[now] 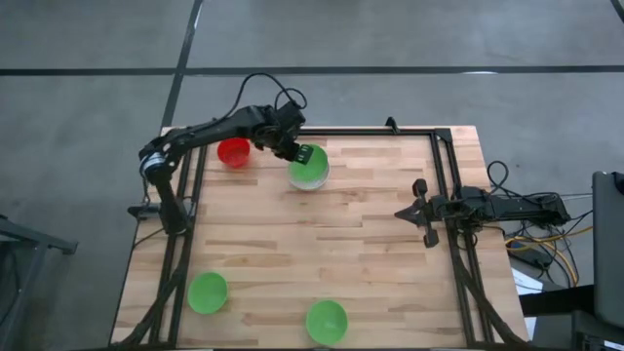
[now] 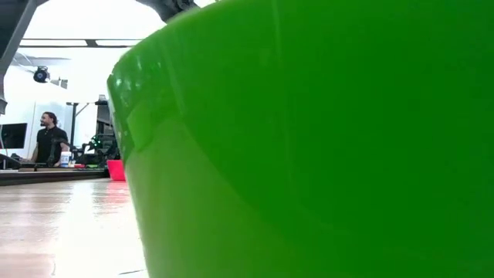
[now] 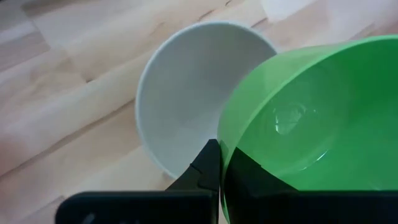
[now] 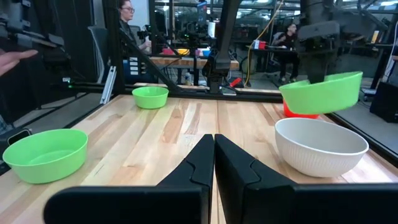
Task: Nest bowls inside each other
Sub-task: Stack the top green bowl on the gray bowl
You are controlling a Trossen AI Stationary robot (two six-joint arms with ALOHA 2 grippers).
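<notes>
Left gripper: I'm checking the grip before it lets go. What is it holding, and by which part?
The left gripper holds a green bowl by its rim, in the air above the white bowl.

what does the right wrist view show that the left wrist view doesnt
Only the right wrist view shows the red bowl behind the white bowl, two more green bowls on the table, the shut right pincer, and people in the room beyond. Only the left wrist view looks down into the white bowl and shows a finger of the left pincer clamped on the held green bowl's rim. Both show that green bowl lifted above the white one.
</notes>
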